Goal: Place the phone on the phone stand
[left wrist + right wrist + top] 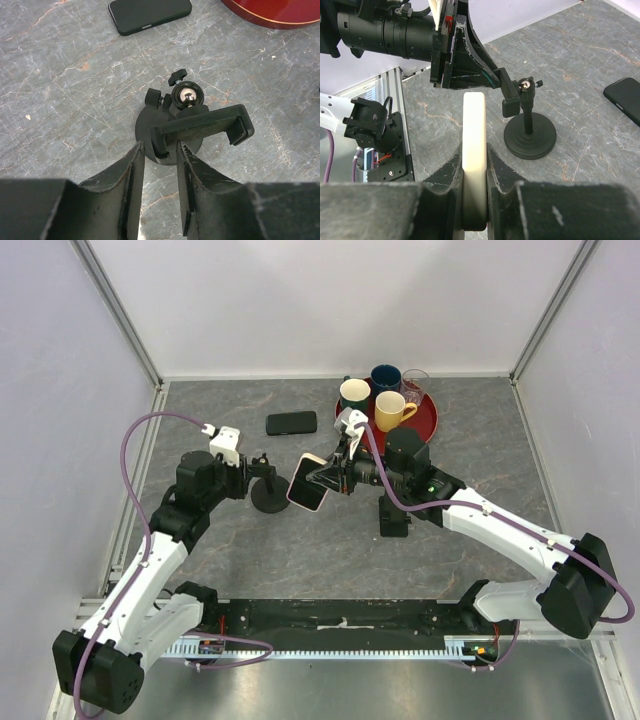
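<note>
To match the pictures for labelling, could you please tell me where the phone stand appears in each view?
Top external: the phone stand sits left of centre, beside the white phone.
Left wrist: the phone stand fills the centre.
Right wrist: the phone stand is right of centre, beyond the white phone.
Shared landmark: the black phone lying flat, seen in all three views.
</note>
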Action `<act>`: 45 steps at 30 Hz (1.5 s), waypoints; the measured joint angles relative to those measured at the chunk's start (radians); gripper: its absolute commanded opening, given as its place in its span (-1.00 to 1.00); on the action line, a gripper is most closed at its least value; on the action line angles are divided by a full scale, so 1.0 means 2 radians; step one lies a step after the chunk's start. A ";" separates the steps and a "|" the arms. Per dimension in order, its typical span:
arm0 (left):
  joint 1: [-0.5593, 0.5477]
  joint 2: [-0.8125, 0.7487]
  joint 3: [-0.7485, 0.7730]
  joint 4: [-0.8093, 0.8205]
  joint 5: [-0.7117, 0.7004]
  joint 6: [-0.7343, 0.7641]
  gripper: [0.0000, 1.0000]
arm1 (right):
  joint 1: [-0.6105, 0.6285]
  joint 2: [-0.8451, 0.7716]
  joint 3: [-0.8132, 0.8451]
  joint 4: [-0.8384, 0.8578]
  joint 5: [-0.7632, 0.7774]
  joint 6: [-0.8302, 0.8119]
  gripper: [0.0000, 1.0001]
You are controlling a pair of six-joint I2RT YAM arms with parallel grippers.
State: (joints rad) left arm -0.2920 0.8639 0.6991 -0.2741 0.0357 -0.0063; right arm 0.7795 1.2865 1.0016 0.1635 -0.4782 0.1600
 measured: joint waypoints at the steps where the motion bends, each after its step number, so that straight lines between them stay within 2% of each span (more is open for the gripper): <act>1: 0.000 0.000 0.000 0.000 0.001 0.000 -0.38 | 0.000 0.000 0.000 0.000 0.000 0.000 -1.00; 3: 0.000 0.001 0.000 0.001 0.002 0.000 -0.55 | 0.000 0.000 -0.001 0.000 -0.002 0.000 -1.00; 4: 0.000 0.002 0.000 0.001 0.002 0.000 -0.72 | 0.000 0.000 -0.001 0.000 -0.002 0.000 -1.00; 8: 0.002 0.004 0.000 0.004 0.006 0.002 -0.82 | 0.000 0.000 -0.001 0.000 -0.002 0.000 -1.00; 9: 0.003 0.004 0.000 0.004 0.006 0.002 -0.95 | 0.000 0.000 -0.001 0.000 -0.002 0.000 -1.00; 15: 0.004 0.002 0.000 0.005 0.018 0.003 -0.95 | 0.002 0.000 -0.001 -0.006 0.007 0.000 -1.00; 23: 0.004 -0.024 -0.013 -0.007 0.090 0.006 -0.95 | 0.033 -0.002 0.001 -0.036 0.041 -0.015 -1.00; 34: -0.002 -0.026 -0.017 -0.008 0.138 0.005 -0.95 | 0.065 -0.050 0.017 -0.054 0.060 -0.025 -1.00; 38: -0.011 -0.026 -0.018 -0.006 0.140 0.005 -0.95 | 0.077 -0.025 0.029 -0.037 0.041 -0.036 -1.00; 45: -0.014 -0.026 -0.018 -0.008 0.148 0.006 -0.95 | 0.112 0.056 0.074 -0.058 -0.032 -0.136 -1.00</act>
State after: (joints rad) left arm -0.3210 0.8116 0.6640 -0.2897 0.3313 0.0048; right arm 1.0031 1.3983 1.1496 0.0483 -0.5415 -0.1116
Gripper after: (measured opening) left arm 0.153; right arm 0.211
